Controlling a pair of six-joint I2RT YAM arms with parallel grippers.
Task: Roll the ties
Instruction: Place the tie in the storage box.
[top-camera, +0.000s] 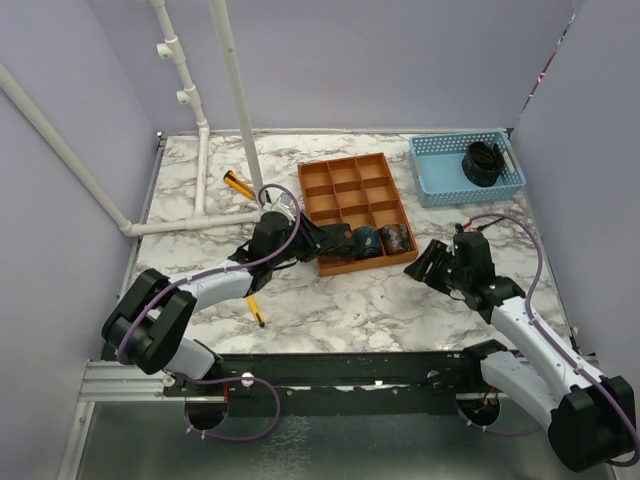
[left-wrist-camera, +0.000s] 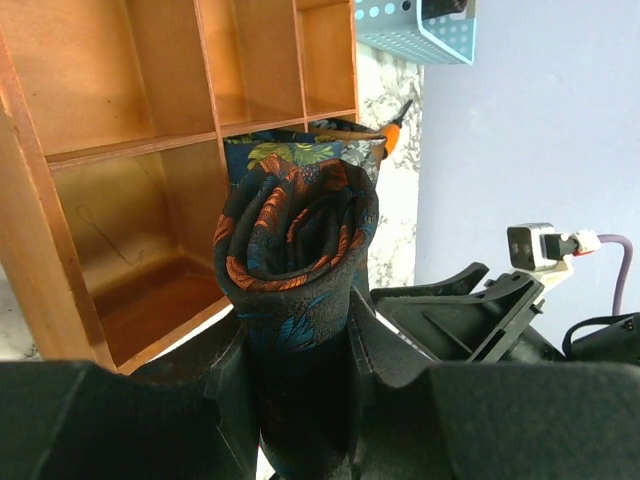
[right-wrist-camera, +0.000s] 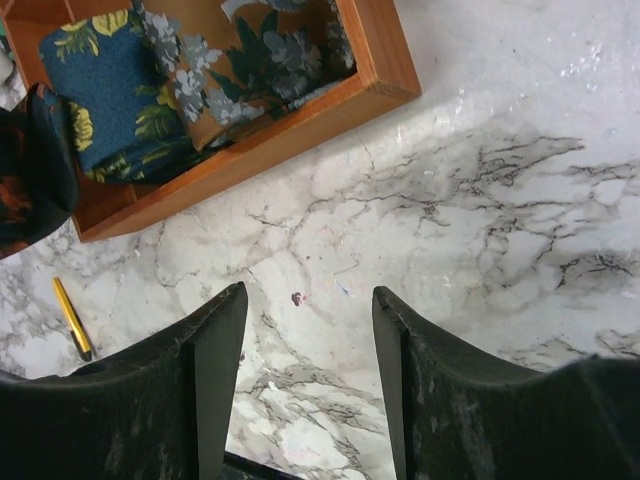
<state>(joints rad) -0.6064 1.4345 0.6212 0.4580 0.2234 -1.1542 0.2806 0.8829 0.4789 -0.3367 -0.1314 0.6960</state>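
Left wrist: coiled tie (left-wrist-camera: 295, 250) clamped beside wooden tray (left-wrist-camera: 30, 250)

Coiled tie is pinched upright by left gripper (left-wrist-camera: 297, 345) so the roll can't unwind, prob. for slotting into wooden tray mid-desk. Two rolled ties (right-wrist-camera: 95, 95) are lodged there. Right gripper (right-wrist-camera: 310, 340) is held wide, empty, toward desk's right edge.

- Left arm (top-camera: 205, 285) extends forward and to the right; left gripper (left-wrist-camera: 300, 345) clamps a rolled tie (left-wrist-camera: 295, 235) between its fingers.
- Right arm (top-camera: 530, 335) reaches forward-left; right gripper (right-wrist-camera: 310, 300) points down, jaws apart.
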